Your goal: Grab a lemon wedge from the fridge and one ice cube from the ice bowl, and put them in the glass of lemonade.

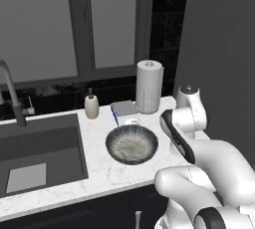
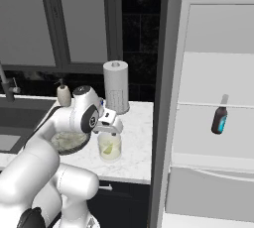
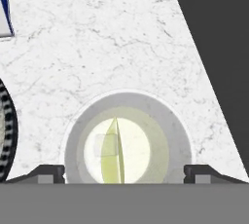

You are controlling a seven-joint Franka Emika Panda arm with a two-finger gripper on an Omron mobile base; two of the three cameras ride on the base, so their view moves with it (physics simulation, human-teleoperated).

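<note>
The claw (image 3: 124, 172) hangs wide open and empty right over the glass (image 3: 127, 138) on the worktop (image 3: 112, 47). A lemon wedge (image 3: 114, 152) and an ice cube (image 3: 108, 145) float inside. The glass looks smooth, slippery, breakable; grip its sides.

The counter (image 1: 94, 173) is white marble with fine grey veining. The ice bowl (image 1: 132, 145) is dark grey-blue outside, pale and speckled inside. The glass of lemonade (image 3: 127, 140) is clear with pale yellow liquid; the lemon wedge (image 3: 114, 152) in it is yellow-green, beside a faint translucent ice cube (image 3: 106, 145). The paper-towel roll (image 1: 149, 86) is white with a dotted pattern. The soap bottle (image 1: 91, 106) is beige with a dark pump. The sink (image 1: 35, 153) is dark grey. The fridge (image 2: 213, 123) is dark grey outside, white inside, holding a dark bottle (image 2: 220, 115) with a blue label.
</note>
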